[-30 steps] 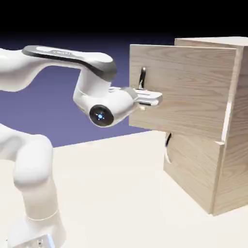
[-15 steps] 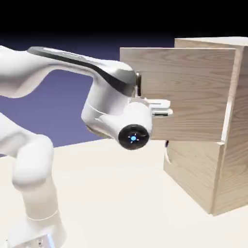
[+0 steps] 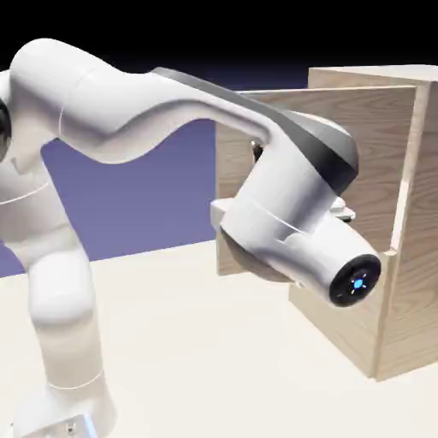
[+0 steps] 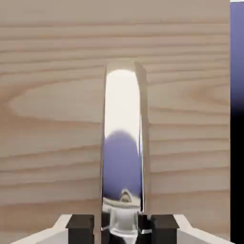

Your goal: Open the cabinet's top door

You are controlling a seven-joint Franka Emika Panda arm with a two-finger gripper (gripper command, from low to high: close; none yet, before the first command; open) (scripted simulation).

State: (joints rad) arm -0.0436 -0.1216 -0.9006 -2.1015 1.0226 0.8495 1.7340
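While the white arm [image 3: 111,111] reached across, hand [image 4: 122,231] was clamped on the shiny handle [image 4: 122,105], top door [image 3: 376,128] stood open at the exterior view's right, jutting from the wooden cabinet [image 3: 419,299], partly hidden by the arm.

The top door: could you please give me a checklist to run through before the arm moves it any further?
1. Top door swung out from the cabinet: ok.
2. Handle between the fingertips in the hand view: ok.
3. Gripper closed on the handle: ok.
4. Handle's upright line centred between the fingertips: ok.
5. Exterior view of the grip unblocked: not ok, the arm covers it.
6. Door open as far as it goes: cannot tell.
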